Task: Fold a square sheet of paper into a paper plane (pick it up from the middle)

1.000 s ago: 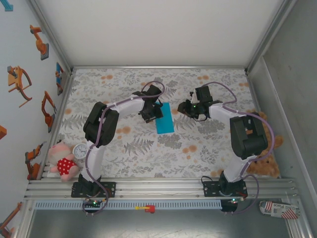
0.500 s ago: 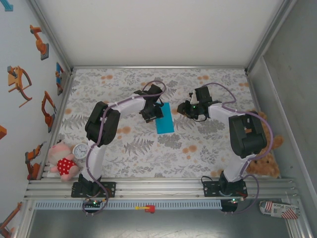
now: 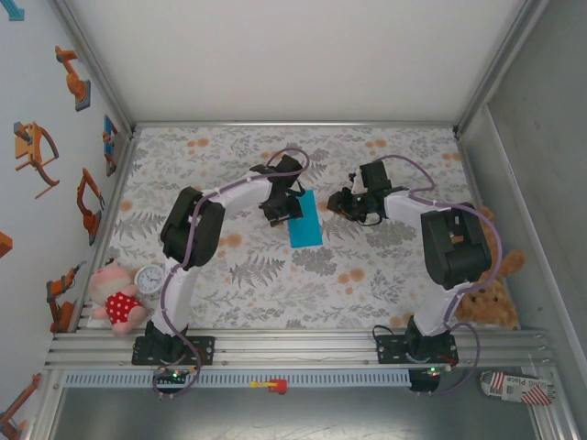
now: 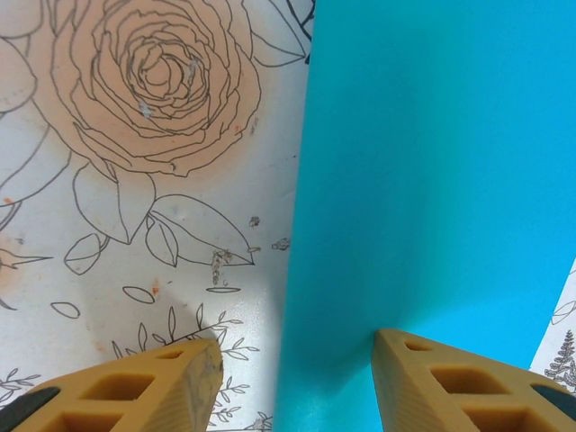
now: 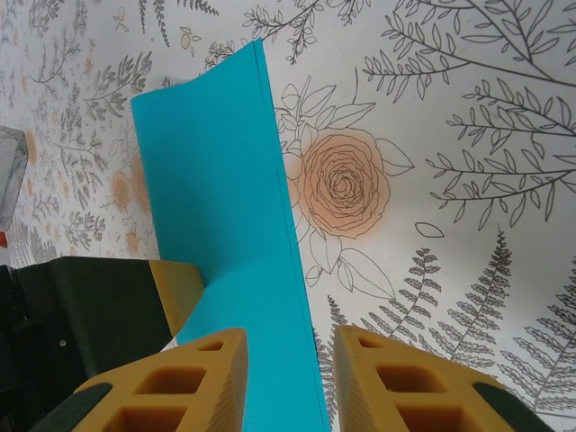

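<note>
The floral-clothed worktop [image 3: 385, 275] spans the enclosure, and both arms reach in from its near edge towards the middle. There the turquoise sheet of paper [image 3: 305, 222] lies flat as a narrow rectangle, with two layers showing along one long edge in the right wrist view. The left claw [image 4: 297, 382] stands released at the paper's left side, straddling that long edge: one finger is over the cloth and the other over the blue. The right claw [image 5: 292, 369] is at the opposite side, also released, its fingers apart with the doubled edge running between them. A pink plush doll [image 3: 115, 301] sits at the worktop's near left corner.
</note>
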